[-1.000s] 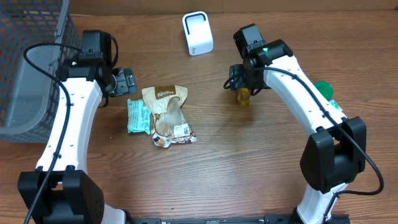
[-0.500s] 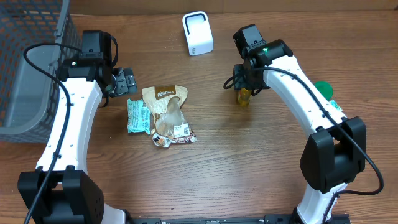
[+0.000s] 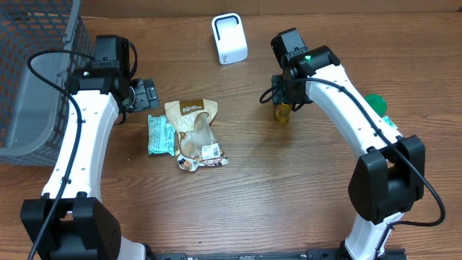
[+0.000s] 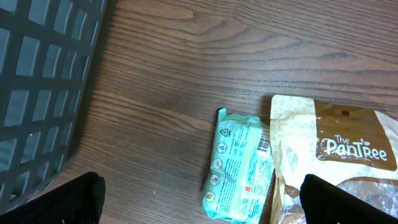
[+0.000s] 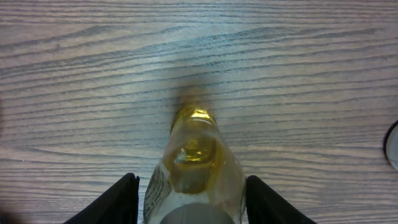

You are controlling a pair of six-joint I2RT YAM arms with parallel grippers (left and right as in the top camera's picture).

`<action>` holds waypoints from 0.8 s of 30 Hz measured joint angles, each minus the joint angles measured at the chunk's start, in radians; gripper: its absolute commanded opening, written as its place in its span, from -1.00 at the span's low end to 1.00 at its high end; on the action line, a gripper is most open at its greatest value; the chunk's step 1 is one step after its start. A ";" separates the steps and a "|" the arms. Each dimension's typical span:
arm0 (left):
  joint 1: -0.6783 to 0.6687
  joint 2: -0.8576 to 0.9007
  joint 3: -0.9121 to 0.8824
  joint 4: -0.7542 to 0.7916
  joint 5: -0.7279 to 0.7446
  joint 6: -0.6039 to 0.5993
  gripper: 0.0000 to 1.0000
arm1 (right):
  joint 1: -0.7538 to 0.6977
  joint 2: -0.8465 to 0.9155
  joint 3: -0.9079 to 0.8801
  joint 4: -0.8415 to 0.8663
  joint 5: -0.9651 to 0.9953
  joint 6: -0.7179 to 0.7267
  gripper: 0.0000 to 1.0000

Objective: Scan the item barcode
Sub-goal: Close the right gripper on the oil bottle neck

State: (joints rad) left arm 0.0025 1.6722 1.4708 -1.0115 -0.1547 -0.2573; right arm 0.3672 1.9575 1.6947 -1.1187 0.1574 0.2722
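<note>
Wood table (image 3: 274, 188) from above: my right gripper (image 3: 284, 97) low over small yellow bottle (image 3: 283, 113), near white scanner (image 3: 229, 39), guessing for short carry. Left wrist: my left gripper (image 4: 205, 202) wide, holding nothing, above green packet (image 4: 239, 165). Right wrist: fingers (image 5: 115, 205) flank bottle sides; can't tell if gripping.

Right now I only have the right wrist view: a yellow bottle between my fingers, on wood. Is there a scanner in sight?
Observer: A white device, likely the scanner, stands at the far edge of the table, left of the right gripper.
Operator: What else is on the table?
Observer: A brown pouch and a teal packet lie side by side, farther left.
Operator: And the left arm?
Observer: The left gripper is open, beside a grey basket.
</note>
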 measured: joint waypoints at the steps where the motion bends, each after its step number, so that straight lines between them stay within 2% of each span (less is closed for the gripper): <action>1: 0.000 0.000 0.000 0.000 0.000 0.000 0.99 | 0.000 0.000 0.000 0.000 0.000 -0.001 -0.08; 3: 0.000 0.000 0.000 0.000 0.000 0.000 0.99 | 0.000 0.000 0.000 0.000 0.000 -0.002 -0.08; 7: 0.000 0.000 0.000 0.000 0.000 0.000 0.99 | 0.000 0.000 0.000 0.000 0.000 -0.002 0.03; 9: 0.000 0.000 0.000 0.000 0.000 0.000 0.99 | 0.000 0.000 0.000 0.000 0.000 -0.003 0.01; 11: 0.000 0.000 0.000 0.000 0.000 0.000 0.99 | 0.000 0.000 0.000 0.000 0.000 -0.006 -0.09; 18: 0.000 0.000 0.000 0.000 0.000 0.000 0.99 | 0.000 0.000 0.000 0.000 0.000 -0.003 -0.11; 24: 0.000 0.000 0.000 0.000 0.000 0.000 0.99 | 0.000 0.000 0.000 -0.003 0.000 -0.003 0.01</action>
State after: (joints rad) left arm 0.0025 1.6722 1.4712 -1.0111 -0.1547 -0.2573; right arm 0.3668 1.9575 1.6947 -1.1217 0.1574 0.2691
